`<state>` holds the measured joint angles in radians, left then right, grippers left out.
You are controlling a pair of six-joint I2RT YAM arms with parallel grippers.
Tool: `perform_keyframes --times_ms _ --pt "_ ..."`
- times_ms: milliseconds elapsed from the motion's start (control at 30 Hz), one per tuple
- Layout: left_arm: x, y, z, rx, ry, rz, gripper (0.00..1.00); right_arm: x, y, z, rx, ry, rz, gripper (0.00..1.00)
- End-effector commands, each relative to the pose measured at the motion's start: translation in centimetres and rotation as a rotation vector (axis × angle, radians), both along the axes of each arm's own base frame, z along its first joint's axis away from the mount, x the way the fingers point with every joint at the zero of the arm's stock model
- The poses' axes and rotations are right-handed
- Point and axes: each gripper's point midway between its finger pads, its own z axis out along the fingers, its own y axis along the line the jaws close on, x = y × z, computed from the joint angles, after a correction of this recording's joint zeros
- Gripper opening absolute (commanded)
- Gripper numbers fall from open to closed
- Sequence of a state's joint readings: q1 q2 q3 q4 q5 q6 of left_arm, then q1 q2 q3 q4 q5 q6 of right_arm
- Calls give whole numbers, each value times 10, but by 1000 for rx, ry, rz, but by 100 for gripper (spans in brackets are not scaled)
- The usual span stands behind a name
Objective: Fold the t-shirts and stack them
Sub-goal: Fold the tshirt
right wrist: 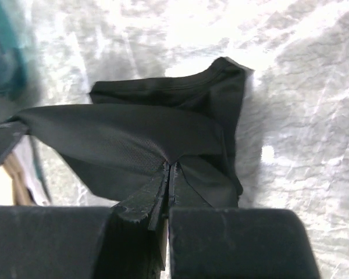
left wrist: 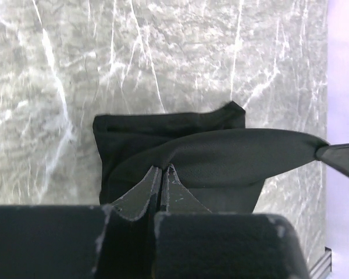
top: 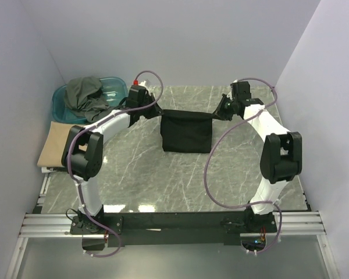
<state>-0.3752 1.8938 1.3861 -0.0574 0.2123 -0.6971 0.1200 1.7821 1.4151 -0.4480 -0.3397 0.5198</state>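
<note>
The black t-shirt (top: 187, 131) hangs folded between my two grippers above the marble table, its top edge stretched taut and its lower part resting on the table. My left gripper (top: 155, 111) is shut on its left top corner; the left wrist view shows the jaws (left wrist: 163, 170) pinching black cloth (left wrist: 221, 154). My right gripper (top: 218, 113) is shut on the right top corner, jaws (right wrist: 170, 168) closed on the cloth (right wrist: 134, 139). The dark grey-olive t-shirt (top: 86, 94) lies crumpled in the teal tub. The tan-beige t-shirt (top: 53, 143) lies flat at the left edge.
The teal plastic tub (top: 115, 87) stands at the back left corner. Walls close in the table on the left, back and right. Purple cables loop over both arms. The aluminium rail (top: 174, 224) runs along the near edge.
</note>
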Motion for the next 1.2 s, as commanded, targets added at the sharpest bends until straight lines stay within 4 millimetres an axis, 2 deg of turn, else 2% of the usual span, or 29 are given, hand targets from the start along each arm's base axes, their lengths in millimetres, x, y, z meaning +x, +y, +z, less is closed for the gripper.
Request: perform_keyframes --times_ms 0,33,100,133,167,200,233,300,333,400,467,500,567,600,633,667,700,733,800,833,900,933,967,1000,1033,1067,1100,1133,1167 --pt "23 1 12 26 -58 1 1 23 -8 9 -29 -61 -17 0" --pt "25 2 2 35 -39 5 1 26 -7 1 -30 -48 -12 0" --pt "32 4 0 46 -34 19 1 33 -7 1 -35 -64 -13 0" --pt "33 5 -8 55 -19 22 1 36 -8 -10 -42 -46 -13 0" --pt "37 8 -8 64 -22 37 1 42 -8 -8 -47 -52 -10 0" --pt "39 11 -11 69 -17 46 1 46 -9 -18 -53 -35 -9 0" --pt "42 13 -17 74 -9 52 1 52 -8 -16 -51 -42 -6 0" --pt "46 13 -18 71 -13 46 1 56 -5 -23 -42 -30 2 0" --pt "47 14 -25 78 2 48 1 59 -2 -32 -35 -14 9 0" --pt "54 18 -27 92 3 66 1 65 -1 -34 -26 -15 12 0" --pt "57 22 -38 110 26 74 1 72 1 -41 -20 -6 9 0" --pt "62 22 -34 108 19 79 1 73 0 -47 -20 10 6 0" --pt "64 24 -46 120 49 78 1 79 1 -48 -19 7 5 3" --pt "68 25 -44 119 45 82 4 81 1 -49 -17 7 9 10" --pt "69 24 -47 122 54 79 20 83 0 -56 -15 20 11 33" --pt "70 24 -47 124 54 78 26 88 0 -49 -16 10 14 41" --pt "72 23 -43 120 44 78 37 92 0 -50 -18 13 17 48" --pt "73 23 -38 117 37 79 58 98 -1 -41 -22 -9 15 59" --pt "73 22 -31 109 27 76 88 98 -2 -30 -28 -19 14 68" --pt "73 22 -19 103 7 76 99 98 -2 -23 -29 -34 17 69" --pt "67 20 -12 79 -5 66 100 92 -2 -15 -21 -51 20 74" --pt "61 18 3 57 -29 52 99 80 -3 -9 -17 -56 18 76" --pt "57 15 8 36 -35 42 99 74 -2 -4 -11 -64 19 76" --pt "45 11 1 24 -14 18 99 68 2 17 11 -116 33 77" --pt "40 8 16 4 -44 10 99 52 5 3 28 -80 41 78" --pt "35 5 18 -7 -42 3 99 44 11 5 48 -88 56 78" --pt "24 -3 12 -14 -28 -17 99 40 19 18 87 -133 88 79" --pt "20 -8 21 -33 -50 -32 99 32 22 11 105 -115 94 80" --pt "14 -13 17 -45 -40 -47 99 31 25 11 118 -117 98 80"
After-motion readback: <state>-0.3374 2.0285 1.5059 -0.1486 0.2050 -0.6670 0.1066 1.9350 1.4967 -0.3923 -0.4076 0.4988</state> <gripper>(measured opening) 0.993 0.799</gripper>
